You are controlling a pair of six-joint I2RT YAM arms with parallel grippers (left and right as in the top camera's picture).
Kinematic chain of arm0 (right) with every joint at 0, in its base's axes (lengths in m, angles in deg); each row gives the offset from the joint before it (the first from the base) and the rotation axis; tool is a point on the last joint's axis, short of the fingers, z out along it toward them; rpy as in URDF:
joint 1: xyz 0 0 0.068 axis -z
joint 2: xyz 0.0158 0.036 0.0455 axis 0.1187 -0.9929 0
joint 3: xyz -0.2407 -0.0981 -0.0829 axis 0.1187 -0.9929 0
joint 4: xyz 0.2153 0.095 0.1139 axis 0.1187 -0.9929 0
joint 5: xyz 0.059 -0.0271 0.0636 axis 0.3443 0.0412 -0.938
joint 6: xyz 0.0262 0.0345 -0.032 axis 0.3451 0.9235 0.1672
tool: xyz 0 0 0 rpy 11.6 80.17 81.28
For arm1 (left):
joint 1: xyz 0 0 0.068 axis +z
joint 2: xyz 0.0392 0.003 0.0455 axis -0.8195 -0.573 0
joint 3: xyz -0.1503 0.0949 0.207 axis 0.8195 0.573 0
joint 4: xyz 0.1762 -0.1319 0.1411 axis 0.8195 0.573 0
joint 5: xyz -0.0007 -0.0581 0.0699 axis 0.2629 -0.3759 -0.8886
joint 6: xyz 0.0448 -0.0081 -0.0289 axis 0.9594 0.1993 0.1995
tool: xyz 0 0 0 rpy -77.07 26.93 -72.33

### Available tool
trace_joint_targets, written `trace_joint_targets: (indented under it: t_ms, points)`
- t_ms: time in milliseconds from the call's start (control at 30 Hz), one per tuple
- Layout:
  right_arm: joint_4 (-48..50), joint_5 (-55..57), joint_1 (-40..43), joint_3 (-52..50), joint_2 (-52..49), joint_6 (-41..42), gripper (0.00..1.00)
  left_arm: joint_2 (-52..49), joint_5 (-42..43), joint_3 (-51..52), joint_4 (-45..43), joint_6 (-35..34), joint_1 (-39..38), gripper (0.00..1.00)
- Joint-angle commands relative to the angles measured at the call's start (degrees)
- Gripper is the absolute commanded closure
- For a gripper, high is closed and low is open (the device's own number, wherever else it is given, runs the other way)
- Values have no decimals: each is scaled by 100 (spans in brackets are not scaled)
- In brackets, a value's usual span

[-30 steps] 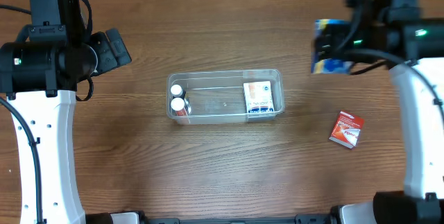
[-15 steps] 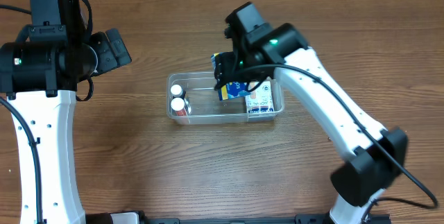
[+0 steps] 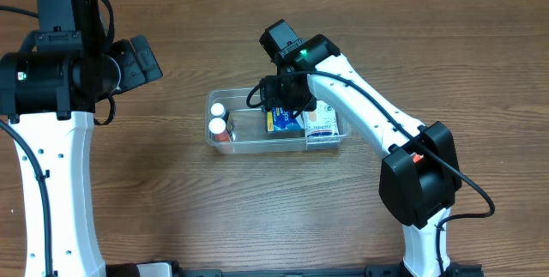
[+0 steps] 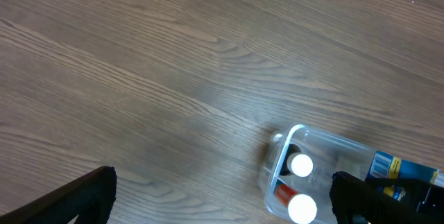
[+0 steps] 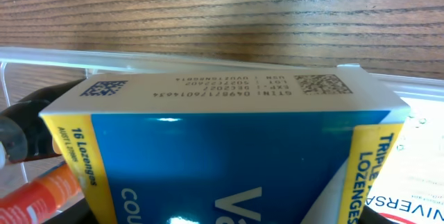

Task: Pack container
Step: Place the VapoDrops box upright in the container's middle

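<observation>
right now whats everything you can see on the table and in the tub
container: 1, clear, table centre
bottles: 2, white caps, container's left end
white box: 1, white with orange and blue, container's right end
lozenge box: 1, blue and yellow, gripped over the container's middle
table: 1, brown wood
left gripper: 1, black, open, far left, away from the container
right gripper: 1, black, shut on the lozenge box

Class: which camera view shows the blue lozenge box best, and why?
Right wrist: the lozenge box fills the frame, print legible. Overhead shows only a blue patch of it beneath the right end effector, inside the container. Left wrist catches just a sliver at its right edge.
</observation>
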Motion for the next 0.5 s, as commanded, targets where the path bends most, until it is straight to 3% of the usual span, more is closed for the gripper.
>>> trace_joint_targets:
  t_ms: [0, 467]
  points:
    - [-13, -9, -11, -22, -232, 98, 30, -22, -59, 22, -9, 116, 15, 0]
    - [-199, 103, -15, -33, -155, 96, 34, -22, -81, 22, 4, 155, 15, 0]
